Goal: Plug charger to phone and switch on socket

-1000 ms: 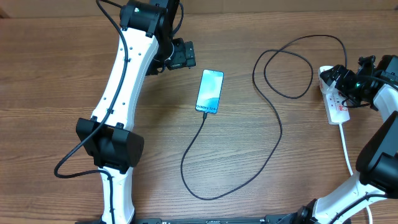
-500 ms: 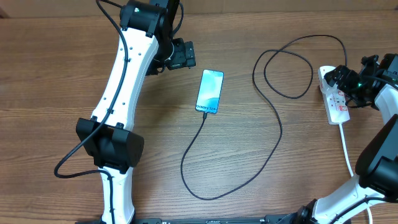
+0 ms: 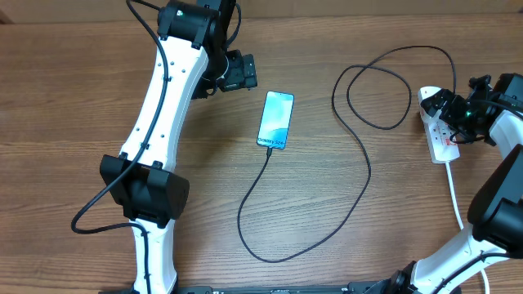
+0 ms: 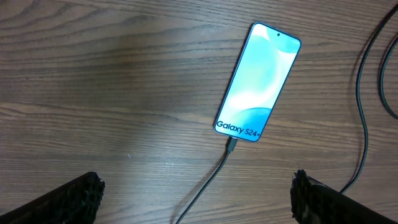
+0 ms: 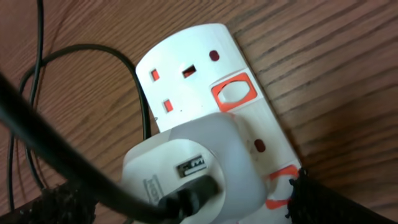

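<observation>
Right gripper (image 3: 454, 113): slight shift over socket (image 3: 445, 148)

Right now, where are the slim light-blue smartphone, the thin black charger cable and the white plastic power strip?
Smartphone (image 4: 258, 81): left wrist view, middle of its screen.
Charger cable (image 4: 231, 145): left wrist view, connector tip at the screen's lower edge.
Power strip (image 5: 193, 90): right wrist view, bare white casing.

Phone (image 3: 275, 120): slim, lit blue-teal screen reading "Galaxy S24+", is lying flat and face-up, slightly tilted, mid-table (image 3: 82, 98). Charger (image 3: 359, 155): thin black cable, tip sitting in the phone's lower end, is looping rightward into a white adapter (image 5: 199, 162) seated in the socket. Socket (image 3: 441, 135): white strip with red-rimmed switches, is lying flat near the right edge.
</observation>
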